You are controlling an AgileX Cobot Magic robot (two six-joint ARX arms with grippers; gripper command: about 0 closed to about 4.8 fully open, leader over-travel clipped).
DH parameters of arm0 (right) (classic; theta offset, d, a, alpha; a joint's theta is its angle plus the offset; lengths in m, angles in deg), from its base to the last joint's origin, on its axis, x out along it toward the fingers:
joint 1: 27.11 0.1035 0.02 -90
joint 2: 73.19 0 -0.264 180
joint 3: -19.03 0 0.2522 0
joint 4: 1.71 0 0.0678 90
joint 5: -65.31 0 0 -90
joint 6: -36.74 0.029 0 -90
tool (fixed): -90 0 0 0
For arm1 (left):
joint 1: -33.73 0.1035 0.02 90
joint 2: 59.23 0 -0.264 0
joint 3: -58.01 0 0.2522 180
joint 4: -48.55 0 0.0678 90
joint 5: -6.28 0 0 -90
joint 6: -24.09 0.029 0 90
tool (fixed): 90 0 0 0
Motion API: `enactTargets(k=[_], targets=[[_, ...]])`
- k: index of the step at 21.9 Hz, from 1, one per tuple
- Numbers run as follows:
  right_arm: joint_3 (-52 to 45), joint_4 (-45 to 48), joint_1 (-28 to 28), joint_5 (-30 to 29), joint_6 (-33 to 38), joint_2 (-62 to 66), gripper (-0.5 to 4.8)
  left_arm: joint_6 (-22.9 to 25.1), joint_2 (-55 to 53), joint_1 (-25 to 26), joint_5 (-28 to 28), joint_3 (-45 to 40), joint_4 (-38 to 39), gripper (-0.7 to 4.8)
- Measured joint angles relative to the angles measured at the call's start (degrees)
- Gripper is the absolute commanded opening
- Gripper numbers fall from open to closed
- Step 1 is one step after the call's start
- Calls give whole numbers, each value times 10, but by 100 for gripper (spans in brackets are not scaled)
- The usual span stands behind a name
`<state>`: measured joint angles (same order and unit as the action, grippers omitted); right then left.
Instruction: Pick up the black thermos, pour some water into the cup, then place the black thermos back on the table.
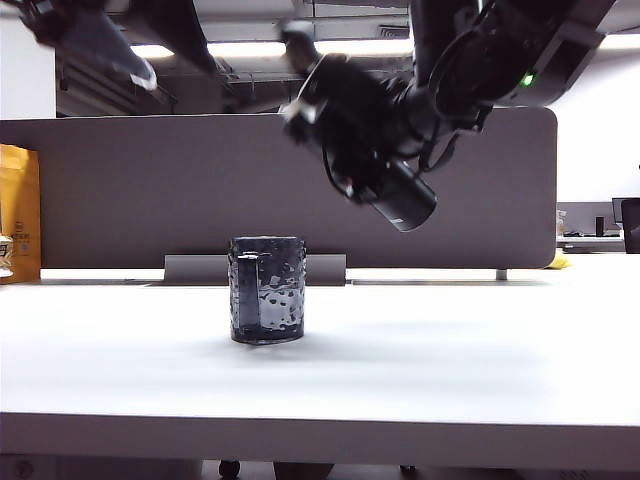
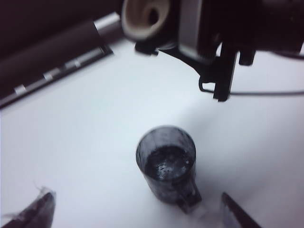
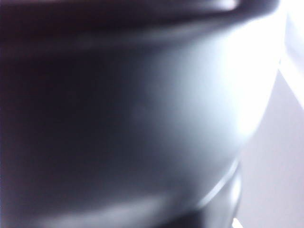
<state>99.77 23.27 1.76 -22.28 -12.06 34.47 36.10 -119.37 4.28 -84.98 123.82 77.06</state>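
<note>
The cup point(image 1: 267, 290), a dark dimpled glass mug, stands upright on the white table point(image 1: 450, 360), its flat handle facing the exterior camera. From above, in the left wrist view, the cup point(image 2: 166, 164) shows dark liquid inside.

The black thermos point(image 1: 385, 170) hangs in the air above the cup and off to its right, well clear of the table and tilted steeply. In the left wrist view its pale spout point(image 2: 142, 19) shows beyond the cup. The right gripper point(image 1: 345, 125) clasps the thermos around its body; in the right wrist view the thermos point(image 3: 133, 118) fills nearly the whole picture as a blurred dark curve.

The left gripper point(image 2: 137, 213) is above the cup on its left side, jaws spread wide and empty.

A grey divider panel point(image 1: 120, 190) stands behind the cup.
</note>
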Motion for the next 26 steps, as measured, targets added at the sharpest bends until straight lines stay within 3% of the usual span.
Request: enactTargets(k=[3, 8, 11, 12, 15, 22, 26], targets=[[-73, 2, -1, 22, 256, -89, 104, 0, 68, 0, 0, 0, 3, 479], [-268, 15, -2, 71, 398, -250, 104, 0, 129, -2, -7, 0, -2, 479], [-393, 130, -2, 88, 464, -318, 104, -41, 125, -2, -88, -1, -11, 479], [-441, 176, -1, 96, 478, -316, 104, -48, 105, -2, -117, 0, -25, 479], [-462, 175, -2, 113, 483, -273, 103, -50, 12, -4, -186, -2, -19, 479], [-456, 414, -59, 111, 503, -73, 104, 22, -112, -80, -205, -2, -50, 479], [-453, 426, -59, 85, 523, -58, 108, 24, -127, -90, -204, -2, -64, 479]])
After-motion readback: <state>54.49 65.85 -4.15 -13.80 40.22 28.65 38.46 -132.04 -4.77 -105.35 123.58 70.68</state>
